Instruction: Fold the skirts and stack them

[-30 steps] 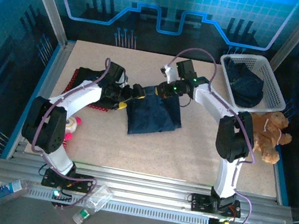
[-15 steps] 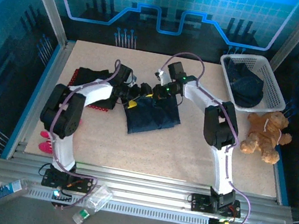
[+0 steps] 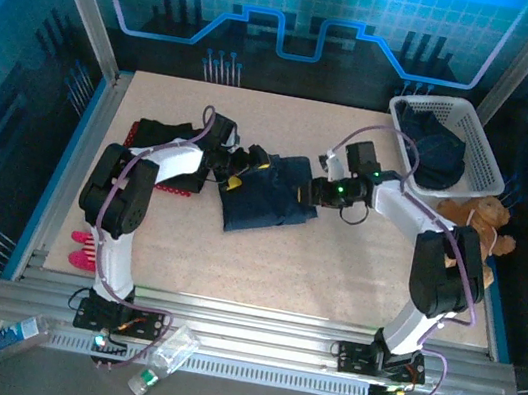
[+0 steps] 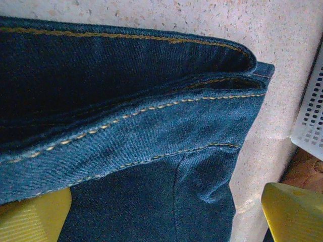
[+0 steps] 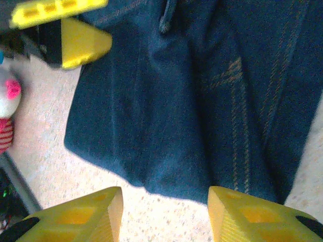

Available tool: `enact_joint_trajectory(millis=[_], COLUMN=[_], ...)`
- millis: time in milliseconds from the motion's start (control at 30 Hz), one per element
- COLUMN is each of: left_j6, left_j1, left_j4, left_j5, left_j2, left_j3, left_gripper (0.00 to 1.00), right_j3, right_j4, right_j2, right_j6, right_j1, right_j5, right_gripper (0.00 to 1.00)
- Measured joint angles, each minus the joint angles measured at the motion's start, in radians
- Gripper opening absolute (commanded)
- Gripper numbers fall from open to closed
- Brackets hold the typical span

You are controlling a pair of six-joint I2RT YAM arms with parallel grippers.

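Observation:
A folded dark blue denim skirt lies mid-table. My left gripper hovers over its upper left edge, open wide; in the left wrist view the stitched denim skirt runs under the gripper, between yellow fingertips set far apart. My right gripper is at the skirt's right edge, open. In the right wrist view bare table shows in the gripper, with the denim hem just ahead. A black skirt lies on a red dotted skirt at the left. Another dark skirt sits in the basket.
The white basket stands at the back right, with a brown teddy bear in front of it. A pink-and-white plush doll lies at the front left. Plastic bottles lie on the metal rail by the arm bases.
My right gripper has opened, let go of the denim skirt and drawn back from its far edge to its right edge. The left gripper stays open over the skirt's upper left.

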Motion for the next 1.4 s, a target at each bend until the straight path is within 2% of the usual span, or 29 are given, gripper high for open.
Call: enact_joint_trajectory(millis=[133, 533, 567, 600, 633, 700, 800, 967, 1100, 1233, 1333, 1400], left_j6=[0.000, 0.004, 0.005, 0.011, 0.016, 0.024, 0.030, 0.022, -0.034, -0.086, -0.087, -0.074], left_j1=[0.000, 0.000, 0.001, 0.003, 0.004, 0.008, 0.011, 0.008, -0.027, -0.083, -0.078, -0.061], left_j4=[-0.001, -0.009, -0.013, -0.019, -0.027, -0.048, -0.078, -0.134, -0.098, -0.039, -0.034, -0.048], left_j5=[0.000, 0.000, 0.001, 0.002, 0.003, 0.010, 0.027, 0.036, 0.059, 0.081, 0.097, 0.105], left_j2=[0.000, 0.011, 0.014, 0.018, 0.023, 0.028, 0.022, -0.104, -0.242, -0.182, -0.081, -0.069], left_j3=[0.000, 0.010, 0.016, 0.022, 0.032, 0.050, 0.060, -0.010, -0.122, -0.164, -0.154, -0.114], left_gripper=[0.99, 0.99, 0.99, 0.99, 0.99, 0.99, 0.99, 0.99, 0.99, 0.99, 0.99, 0.99], right_j3=[-0.071, -0.032, -0.032, -0.032, -0.032, -0.032, -0.033, -0.035, -0.033, 0.004, 0.080, 0.145], right_j4=[0.020, 0.043, 0.042, 0.043, 0.043, 0.046, 0.049, 0.048, 0.038, -0.028, -0.124, -0.200], right_j2=[0.024, 0.151, 0.151, 0.151, 0.151, 0.151, 0.151, 0.151, 0.151, 0.151, 0.151, 0.151], right_j6=[-0.006, -0.062, -0.068, -0.073, -0.079, -0.092, -0.105, -0.111, -0.119, -0.156, -0.214, -0.264], right_j1=[0.005, 0.027, 0.027, 0.028, 0.031, 0.040, 0.054, 0.058, 0.058, 0.058, 0.058, 0.065], right_j5=[-0.012, -0.036, -0.043, -0.050, -0.058, -0.067, -0.069, -0.069, -0.068, -0.055, -0.017, 0.033], right_gripper=[0.49, 0.45, 0.43, 0.36, 0.20, 0.07, 0.01, 0.00, 0.00, 0.00, 0.00, 0.00])
